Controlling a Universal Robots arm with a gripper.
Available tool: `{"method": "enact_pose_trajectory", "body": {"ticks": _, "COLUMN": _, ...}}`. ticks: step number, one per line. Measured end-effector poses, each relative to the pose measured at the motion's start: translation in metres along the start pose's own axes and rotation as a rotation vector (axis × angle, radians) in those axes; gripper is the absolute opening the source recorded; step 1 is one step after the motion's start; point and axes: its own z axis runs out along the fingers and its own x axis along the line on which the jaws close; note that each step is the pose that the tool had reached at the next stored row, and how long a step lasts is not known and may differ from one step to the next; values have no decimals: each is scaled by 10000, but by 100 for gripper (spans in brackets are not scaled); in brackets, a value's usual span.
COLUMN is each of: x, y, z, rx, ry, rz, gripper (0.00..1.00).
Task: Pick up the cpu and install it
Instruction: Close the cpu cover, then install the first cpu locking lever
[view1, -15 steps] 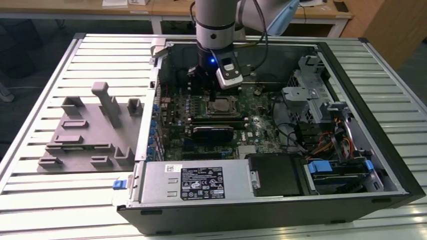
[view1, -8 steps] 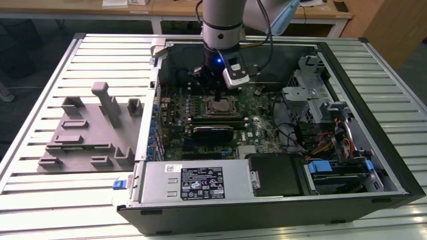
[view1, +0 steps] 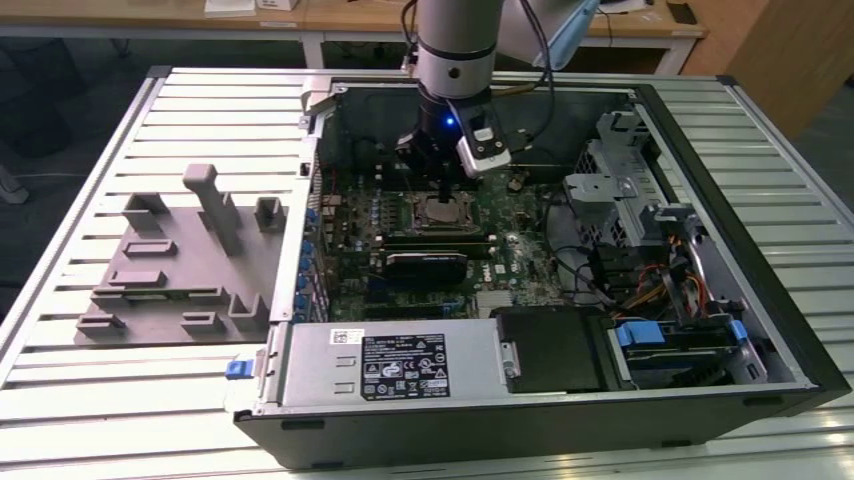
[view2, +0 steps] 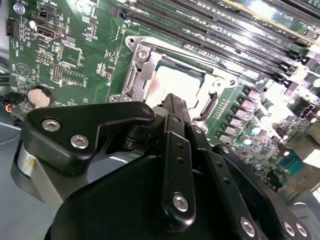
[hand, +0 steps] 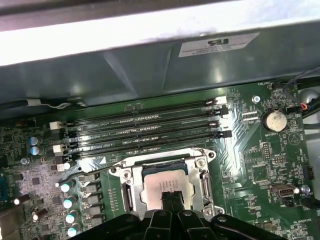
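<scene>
The cpu (hand: 155, 186) has a silvery top. The board (hand: 260, 165) is green; the gripper (hand: 172, 199) is black. The tray (view1: 174, 270) is plain grey.

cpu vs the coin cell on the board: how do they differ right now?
The cpu is square and sits inside the socket frame, under the claw. The coin cell is round, smaller, and sits apart with nothing over it. Both are flat with silvery tops.

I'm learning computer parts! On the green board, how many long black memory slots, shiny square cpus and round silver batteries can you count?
memory slots: 8
cpu: 1
round silver battery: 1
Total: 10
</scene>
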Motion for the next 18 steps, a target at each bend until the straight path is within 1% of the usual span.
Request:
{"method": "enact_pose_trajectory", "body": {"ticks": 5, "x": -2, "y": 2, "z": -81, "rx": 0, "ry": -4, "rz": 0, "gripper": 11}}
{"method": "enact_pose_trajectory", "body": {"ticks": 7, "x": -2, "y": 3, "z": -83, "rx": -2, "ry": -5, "rz": 0, "gripper": 11}}
{"method": "enact_pose_trajectory", "body": {"ticks": 8, "x": -2, "y": 2, "z": -84, "rx": 38, "ry": -11, "rz": -1, "gripper": 11}}
{"method": "enact_pose_trajectory", "body": {"ticks": 18, "x": -2, "y": 2, "z": -84, "rx": 48, "ry": -13, "rz": -2, "gripper": 11}}
